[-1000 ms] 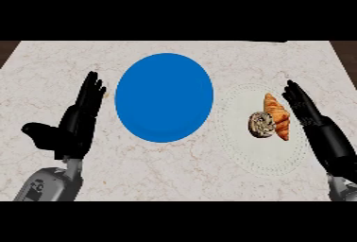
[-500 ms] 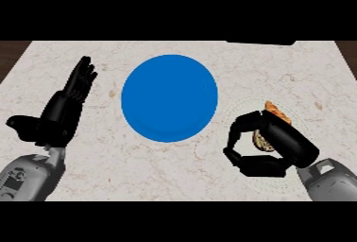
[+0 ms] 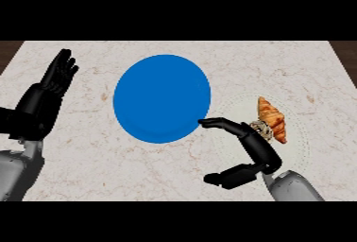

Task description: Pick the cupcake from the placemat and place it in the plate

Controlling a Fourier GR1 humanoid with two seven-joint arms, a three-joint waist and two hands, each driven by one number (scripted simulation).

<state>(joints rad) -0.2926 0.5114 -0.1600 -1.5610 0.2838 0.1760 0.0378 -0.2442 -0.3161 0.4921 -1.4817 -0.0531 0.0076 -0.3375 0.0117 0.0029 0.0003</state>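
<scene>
In the head view, the cupcake [image 3: 260,126] sits on the pale placemat [image 3: 296,142] at the table's [image 3: 83,156] right, just beside a croissant [image 3: 272,119], so the blue plate [image 3: 162,98] holds nothing yet. The right hand [image 3: 251,151] lies against the cupcake's near side, fingers stretched toward the plate, thumb apart; no grasp is visible. Picking and placing remain. The left hand [image 3: 49,94] rests open at the left edge. Most of the cupcake is hidden behind the fingers.

A plain blue plate [image 3: 162,98] lies on the beige-veined marble counter [image 3: 90,156], beside a golden-brown croissant [image 3: 271,119] on a pale placemat [image 3: 296,151].
</scene>
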